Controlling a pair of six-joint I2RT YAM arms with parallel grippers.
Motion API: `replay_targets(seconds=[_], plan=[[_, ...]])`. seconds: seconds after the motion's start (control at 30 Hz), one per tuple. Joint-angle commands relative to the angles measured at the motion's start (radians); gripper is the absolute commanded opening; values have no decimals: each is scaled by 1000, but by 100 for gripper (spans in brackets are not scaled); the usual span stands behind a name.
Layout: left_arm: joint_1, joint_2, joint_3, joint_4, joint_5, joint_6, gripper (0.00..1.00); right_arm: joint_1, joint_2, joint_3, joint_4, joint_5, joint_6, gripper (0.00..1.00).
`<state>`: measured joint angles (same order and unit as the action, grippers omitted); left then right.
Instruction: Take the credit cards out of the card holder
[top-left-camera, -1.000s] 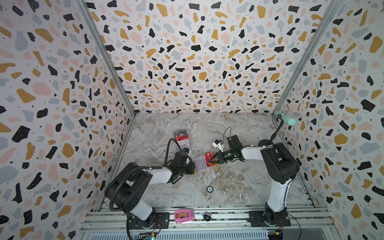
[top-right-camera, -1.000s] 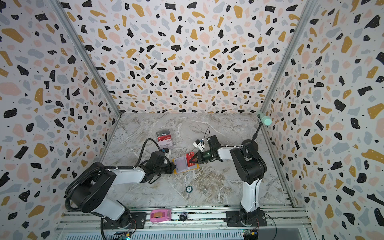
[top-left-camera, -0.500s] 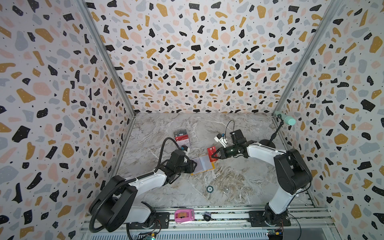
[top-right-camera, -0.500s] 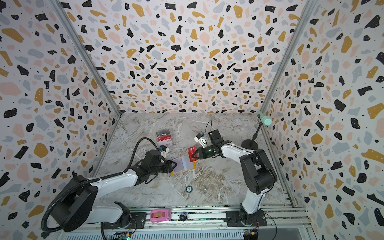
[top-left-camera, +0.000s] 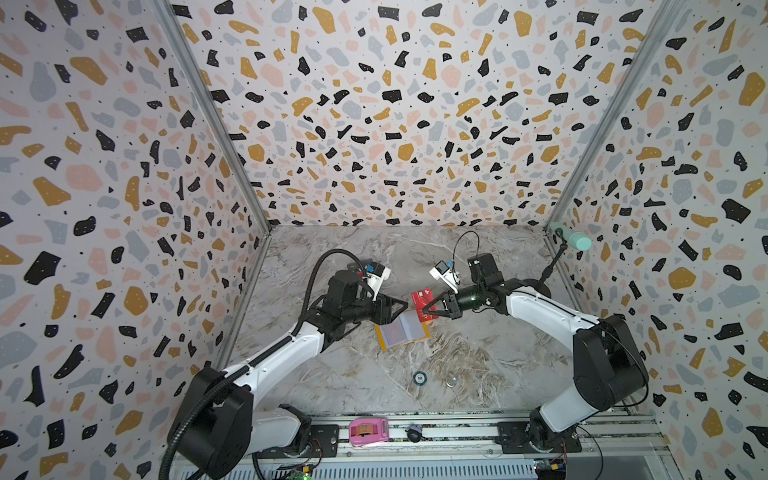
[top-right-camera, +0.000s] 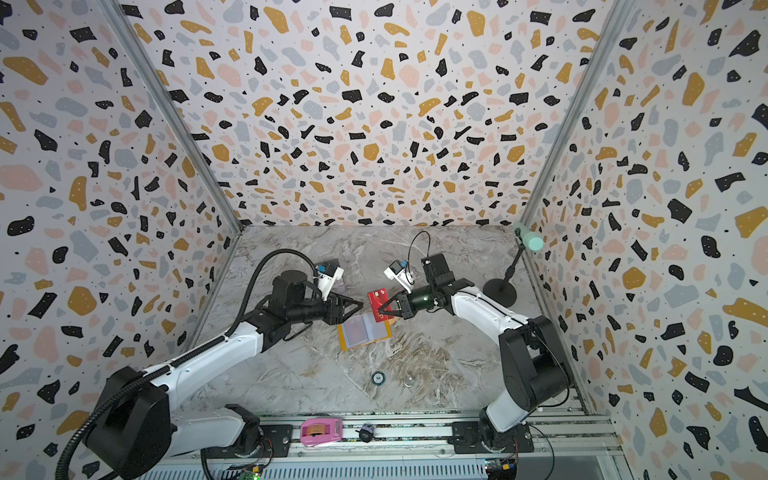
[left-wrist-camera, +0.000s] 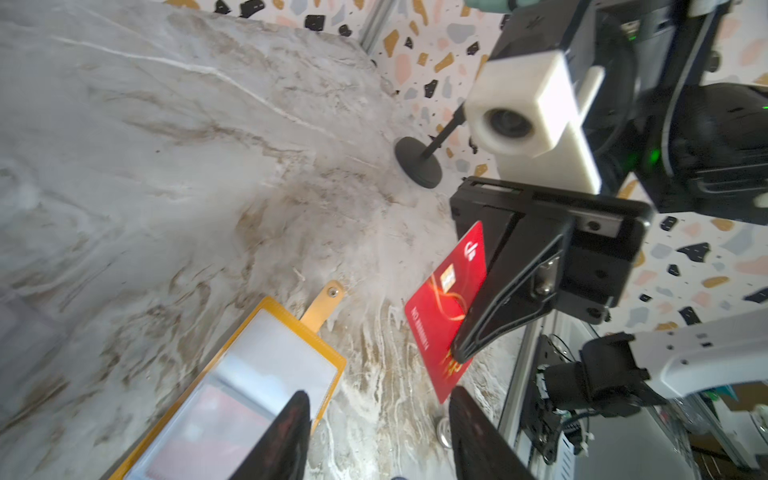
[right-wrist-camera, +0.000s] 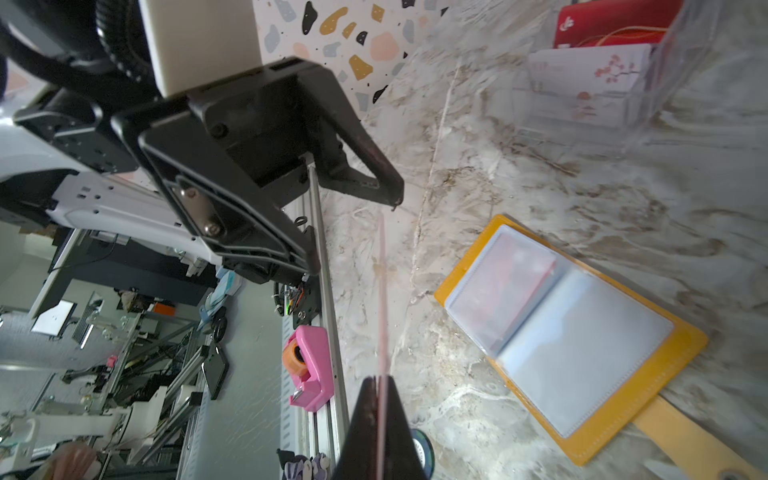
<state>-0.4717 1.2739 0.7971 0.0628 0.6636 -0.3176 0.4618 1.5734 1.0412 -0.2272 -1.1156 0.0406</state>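
Jaws over the open card holder (top-left-camera: 402, 333), one pair pinching a red card (top-left-camera: 423, 305).

The right jaws press together on the red card, holding it tilted off the counter (top-left-camera: 457, 257), just far-right of the card holder and apart from it in the left wrist view. The left jaws stand spread and empty above the holder's far-left corner. The holder lies flat mid-counter, clear sleeves up, snap tab (left-wrist-camera: 322, 307) pointing right; something reddish shows through its left sleeve. A clear stand (right-wrist-camera: 602, 83) holding cards sits farther left, and a pink tape dispenser (top-left-camera: 368, 432) sits on the near rail.
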Motion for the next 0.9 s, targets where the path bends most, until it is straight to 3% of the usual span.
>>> replay_targets(seconds=[0.0,0.1,0.37,0.87], plan=[[8,-5,67,-105,148,118,55,21,-31,45,-78,-83,-98,0],[8,10,121,-237,193,226,53,51,-26,67,-144,-96,-176,0],[8,44,192,-432,296,378,40,111,-3,112,-236,-107,-289,0],[8,15,180,-442,386,395,20,139,57,153,-299,-93,-340,0]])
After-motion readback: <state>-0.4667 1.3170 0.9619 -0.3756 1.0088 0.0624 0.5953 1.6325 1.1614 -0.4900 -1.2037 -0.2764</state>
